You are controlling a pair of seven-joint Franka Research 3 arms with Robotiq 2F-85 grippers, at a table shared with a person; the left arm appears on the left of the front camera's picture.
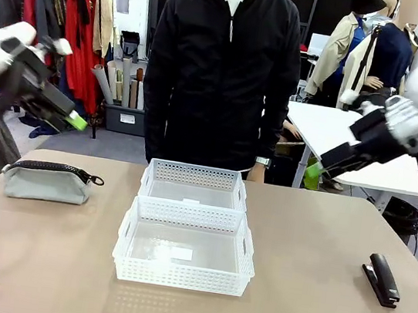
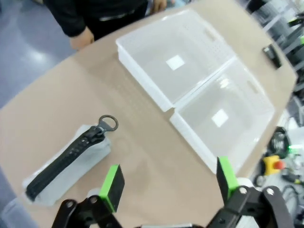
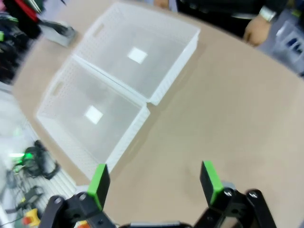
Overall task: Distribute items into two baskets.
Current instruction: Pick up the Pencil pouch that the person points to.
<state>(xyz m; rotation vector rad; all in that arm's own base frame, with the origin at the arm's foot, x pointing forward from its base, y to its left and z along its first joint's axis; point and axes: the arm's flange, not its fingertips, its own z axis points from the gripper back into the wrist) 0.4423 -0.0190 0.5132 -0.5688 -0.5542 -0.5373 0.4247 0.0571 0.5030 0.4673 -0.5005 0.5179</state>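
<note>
On the tan table [image 1: 315, 234], two white lattice-sided plastic baskets [image 1: 181, 273] sit centrally between a soft grey fabric pouch [image 1: 48, 183] at left, likely limp and best pinched mid-body, and a rigid black desk stapler [image 1: 382, 280] at right, while the left gripper [image 2: 169, 180] and right gripper [image 3: 154, 180] hover with jaws wide and nothing held.

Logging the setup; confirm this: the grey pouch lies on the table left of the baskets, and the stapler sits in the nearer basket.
Wrong on the stapler: the front view shows it on the table, right of the nearer basket. The pouch part holds.
</note>
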